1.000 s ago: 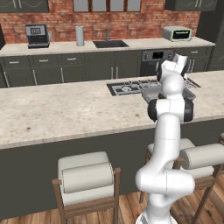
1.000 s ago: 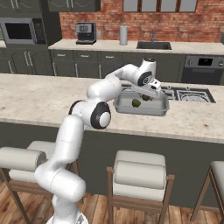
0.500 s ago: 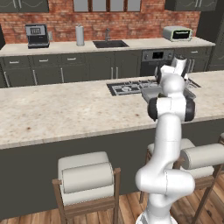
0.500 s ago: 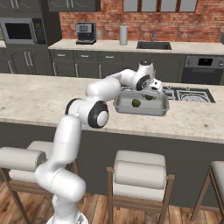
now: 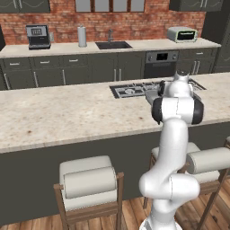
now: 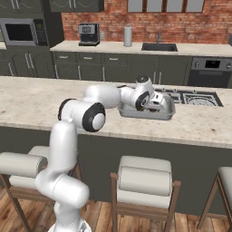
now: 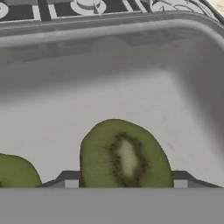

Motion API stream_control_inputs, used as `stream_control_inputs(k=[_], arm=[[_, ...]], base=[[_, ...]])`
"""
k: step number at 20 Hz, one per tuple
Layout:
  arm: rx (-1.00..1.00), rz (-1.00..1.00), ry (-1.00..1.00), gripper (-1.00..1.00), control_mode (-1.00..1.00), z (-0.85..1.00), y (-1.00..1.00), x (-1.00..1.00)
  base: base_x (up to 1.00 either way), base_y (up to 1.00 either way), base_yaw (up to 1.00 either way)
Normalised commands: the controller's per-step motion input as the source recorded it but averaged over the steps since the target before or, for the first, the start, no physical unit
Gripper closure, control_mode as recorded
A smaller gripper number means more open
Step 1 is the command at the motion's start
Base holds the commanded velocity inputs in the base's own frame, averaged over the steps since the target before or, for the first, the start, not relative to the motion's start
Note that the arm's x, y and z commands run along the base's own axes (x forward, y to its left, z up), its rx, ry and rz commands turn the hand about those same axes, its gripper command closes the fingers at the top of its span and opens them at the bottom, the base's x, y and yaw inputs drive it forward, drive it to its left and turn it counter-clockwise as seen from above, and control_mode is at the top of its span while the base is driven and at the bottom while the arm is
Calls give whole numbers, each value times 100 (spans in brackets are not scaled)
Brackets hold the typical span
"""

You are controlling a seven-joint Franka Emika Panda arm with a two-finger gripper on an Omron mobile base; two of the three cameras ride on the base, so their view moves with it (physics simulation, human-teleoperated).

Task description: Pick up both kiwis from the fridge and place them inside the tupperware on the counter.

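End effector (image 7: pixel 122 183) lowered into tupperware (image 7: pixel 131 57), straddling kiwi (image 7: pixel 124 155); second kiwi (image 7: pixel 15 171) beside.

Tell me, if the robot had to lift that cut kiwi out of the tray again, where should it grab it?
Probably across its middle, from straight above. The kiwi lies flat in the tray with its cut face up, between the fingertips. Pinching the narrow sides of its oval looks easiest. A second kiwi lies close by, so that side is tight.

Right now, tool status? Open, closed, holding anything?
Tool: low inside the tupperware, its fingertips either side of a kiwi. Grip or release cannot be told.
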Motion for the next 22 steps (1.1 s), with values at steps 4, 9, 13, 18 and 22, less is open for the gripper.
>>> stream_control_inputs(k=[4, 9, 13, 18, 22], arm=[[0, 0, -2, -100, -100, -2, 0, -14], [1, 0, -5, -100, -100, 14, 0, -7], [0, 0, -1, -100, -100, 38, 0, -2], [0, 0, 0, -100, -100, 53, 0, -3], [0, 0, 0, -100, -100, 63, 4, -9]], base=[[0, 0, 0], [0, 0, 0], [0, 0, 0], [0, 0, 0], [0, 0, 0]])
